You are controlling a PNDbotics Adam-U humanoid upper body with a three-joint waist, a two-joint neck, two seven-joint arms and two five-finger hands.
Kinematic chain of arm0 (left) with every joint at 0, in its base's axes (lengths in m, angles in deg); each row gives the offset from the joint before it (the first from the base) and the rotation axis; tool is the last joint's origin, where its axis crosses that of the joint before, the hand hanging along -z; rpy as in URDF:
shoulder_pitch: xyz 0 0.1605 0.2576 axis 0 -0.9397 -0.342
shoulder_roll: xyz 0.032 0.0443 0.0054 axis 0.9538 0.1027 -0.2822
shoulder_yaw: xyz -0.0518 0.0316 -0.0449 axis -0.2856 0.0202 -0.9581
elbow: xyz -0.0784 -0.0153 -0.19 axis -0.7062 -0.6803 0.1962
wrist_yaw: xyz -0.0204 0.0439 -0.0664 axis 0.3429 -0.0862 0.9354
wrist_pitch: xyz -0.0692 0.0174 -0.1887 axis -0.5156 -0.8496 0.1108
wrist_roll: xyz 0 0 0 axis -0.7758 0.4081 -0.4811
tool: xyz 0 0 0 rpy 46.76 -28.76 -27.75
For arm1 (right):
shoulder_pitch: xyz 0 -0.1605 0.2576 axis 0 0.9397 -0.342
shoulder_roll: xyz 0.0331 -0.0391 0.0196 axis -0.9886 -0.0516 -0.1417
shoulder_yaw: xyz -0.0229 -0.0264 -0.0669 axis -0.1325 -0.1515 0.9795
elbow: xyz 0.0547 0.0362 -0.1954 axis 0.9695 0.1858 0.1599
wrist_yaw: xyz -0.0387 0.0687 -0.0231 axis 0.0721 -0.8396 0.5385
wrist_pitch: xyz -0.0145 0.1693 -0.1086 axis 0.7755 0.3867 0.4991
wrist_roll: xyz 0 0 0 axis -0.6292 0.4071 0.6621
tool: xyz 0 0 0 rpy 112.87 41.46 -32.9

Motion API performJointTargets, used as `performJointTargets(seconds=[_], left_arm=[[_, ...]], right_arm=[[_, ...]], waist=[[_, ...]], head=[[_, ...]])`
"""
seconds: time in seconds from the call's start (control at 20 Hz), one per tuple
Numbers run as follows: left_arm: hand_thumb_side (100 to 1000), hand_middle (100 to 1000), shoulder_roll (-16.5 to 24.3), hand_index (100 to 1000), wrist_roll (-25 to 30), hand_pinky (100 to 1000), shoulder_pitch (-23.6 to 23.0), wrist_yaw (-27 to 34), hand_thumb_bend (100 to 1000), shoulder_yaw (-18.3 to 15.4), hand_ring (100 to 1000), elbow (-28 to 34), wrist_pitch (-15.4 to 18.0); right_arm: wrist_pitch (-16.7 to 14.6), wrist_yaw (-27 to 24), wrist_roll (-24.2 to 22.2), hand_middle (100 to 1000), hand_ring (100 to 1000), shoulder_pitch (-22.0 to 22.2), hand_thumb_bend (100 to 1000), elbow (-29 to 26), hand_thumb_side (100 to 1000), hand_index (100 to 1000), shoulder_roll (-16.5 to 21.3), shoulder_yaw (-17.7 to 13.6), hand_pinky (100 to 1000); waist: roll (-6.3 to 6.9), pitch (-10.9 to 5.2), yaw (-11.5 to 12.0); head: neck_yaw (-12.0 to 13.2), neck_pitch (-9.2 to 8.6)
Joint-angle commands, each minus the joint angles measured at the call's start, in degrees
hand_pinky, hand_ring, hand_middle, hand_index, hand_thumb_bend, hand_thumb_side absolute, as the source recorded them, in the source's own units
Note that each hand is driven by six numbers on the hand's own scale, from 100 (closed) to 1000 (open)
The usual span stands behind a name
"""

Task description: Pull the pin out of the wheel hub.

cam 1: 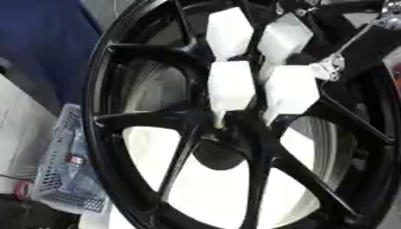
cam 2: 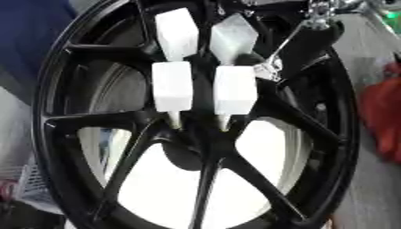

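At the upper right corner of our view, the robot's black right hand with its silver joints reaches in over the wheel. A bright silver joint piece lies just beside the nearest of the white blocks. Whether that hand is closed on anything, or simply spread beside it, we cannot tell, because its dark parts merge with the dark spokes behind. Next to it we see four white, faceted, block-shaped pieces clustered two above two over the hub. The lower left block and the lower right block each narrow to a pale, tapered pin tip that points down into the hub. The upper left block and the upper right block sit just above them. The lower right one is closest to the hand. Below the tips lies the dark round centre of the hub. From there the spokes of the large glossy black alloy wheel fan outward to its rim, and the wheel fills nearly the whole view. Through the gaps between the spokes we see a white surface. Beyond the rim, a grey perforated basket sits at the lower left and a deep blue surface at the upper left. In the right eye view something red shows at the right edge.
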Motion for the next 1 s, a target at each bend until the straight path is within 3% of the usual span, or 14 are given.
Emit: performJointTargets(seconds=[0.05, 0.6, 1.0], left_arm=[[906, 746, 0.83, 875, -0.01, 831, 0.18, -0.22, 243, -0.4, 699, 1.17, -0.03], [901, 747, 1.07, 875, -0.23, 831, -0.26, 0.25, 243, -0.65, 698, 1.17, -0.02], [898, 746, 1.15, 874, -0.68, 831, -0.81, 0.46, 243, -1.08, 697, 1.17, 0.19]], right_arm=[[0.33, -1.2, 1.35, 278, 341, -1.65, 100, 0.29, 100, 474, 0.73, -1.86, 692], [0.65, -3.22, 3.63, 276, 337, -2.11, 100, 1.89, 100, 478, 1.7, -6.73, 695], [1.8, -4.52, 11.63, 292, 355, 6.45, 100, 6.72, 100, 498, 7.58, -17.15, 708]], waist=[[0.23, -1.97, -0.1], [0.5, -3.52, -1.16], [1.4, -4.43, -3.36]], head=[[-0.16, -0.17], [0.45, 0.33], [1.47, 0.69]])
